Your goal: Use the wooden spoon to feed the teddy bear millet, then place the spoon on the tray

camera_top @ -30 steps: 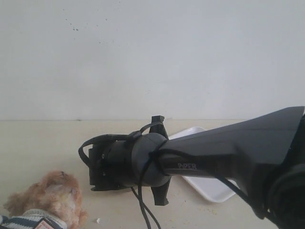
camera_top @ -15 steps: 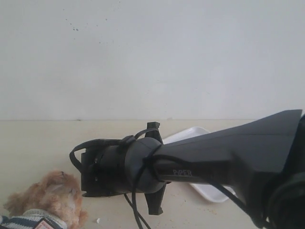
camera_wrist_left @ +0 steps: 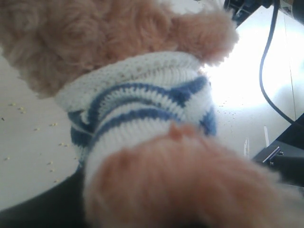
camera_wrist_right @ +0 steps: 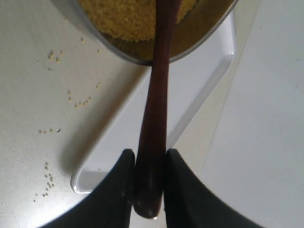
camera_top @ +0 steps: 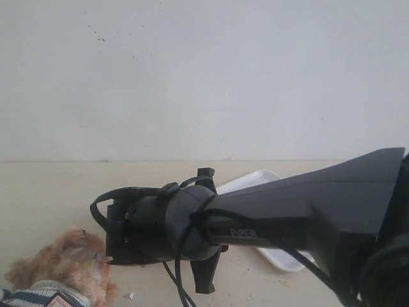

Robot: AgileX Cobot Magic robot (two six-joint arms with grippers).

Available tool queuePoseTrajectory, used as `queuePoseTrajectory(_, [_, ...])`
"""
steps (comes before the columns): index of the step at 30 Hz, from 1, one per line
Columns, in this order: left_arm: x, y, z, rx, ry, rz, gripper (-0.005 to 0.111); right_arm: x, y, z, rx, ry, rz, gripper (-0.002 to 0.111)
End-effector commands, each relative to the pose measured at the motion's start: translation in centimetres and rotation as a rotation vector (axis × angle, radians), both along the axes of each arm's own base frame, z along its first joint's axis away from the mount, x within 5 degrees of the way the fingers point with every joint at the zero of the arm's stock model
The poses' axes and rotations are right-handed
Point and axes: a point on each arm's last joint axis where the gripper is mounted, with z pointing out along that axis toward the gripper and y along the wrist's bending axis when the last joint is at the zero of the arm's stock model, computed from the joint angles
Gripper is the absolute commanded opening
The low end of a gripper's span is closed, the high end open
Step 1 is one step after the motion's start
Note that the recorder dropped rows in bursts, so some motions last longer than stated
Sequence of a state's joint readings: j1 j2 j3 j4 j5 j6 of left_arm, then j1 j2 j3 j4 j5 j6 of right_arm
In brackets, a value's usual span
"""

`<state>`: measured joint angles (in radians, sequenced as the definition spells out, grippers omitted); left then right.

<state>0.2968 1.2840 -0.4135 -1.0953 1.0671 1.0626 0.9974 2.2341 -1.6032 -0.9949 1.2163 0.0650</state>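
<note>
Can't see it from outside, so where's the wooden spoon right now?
In the right wrist view, the wooden spoon is clamped in the right gripper, its far end over the millet.

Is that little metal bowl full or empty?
It holds food: a bed of yellow millet shows inside the bowl. How full, cannot tell; the picture cuts most of it off.

teddy bear (camera_wrist_left: 95, 33) was fluffy plush, its shirt (camera_wrist_left: 142, 104) coarse knit | wooden spoon (camera_wrist_right: 156, 118) showed dark glossy wood | tray (camera_wrist_right: 199, 85) looked smooth white plastic | bowl (camera_wrist_right: 204, 28) gleamed metal | millet (camera_wrist_right: 123, 16) looked matt, grainy
</note>
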Motion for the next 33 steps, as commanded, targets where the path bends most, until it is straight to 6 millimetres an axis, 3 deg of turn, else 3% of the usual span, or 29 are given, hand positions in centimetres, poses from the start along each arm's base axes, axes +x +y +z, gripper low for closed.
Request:
queuePoseTrajectory(1, [0.0,-0.2,0.1,-0.028,0.001,-0.003,0.004,-0.3,0.0,0.2,0.034,0.027,-0.031,0.0])
queuePoseTrajectory(18, [0.0,-0.2,0.1,-0.028,0.001,-0.003,0.004,-0.6,-0.4,0.9,0.093,0.097,-0.077,0.0])
queuePoseTrajectory(25, [0.0,-0.2,0.1,-0.028,0.001,-0.003,0.004,-0.3,0.9,2.7,0.2,0.112,-0.096,0.0])
queuePoseTrajectory(33, [0.0,-0.2,0.1,-0.028,0.001,-0.003,0.004,-0.6,1.3,2.9,0.246,0.171,-0.108,0.0])
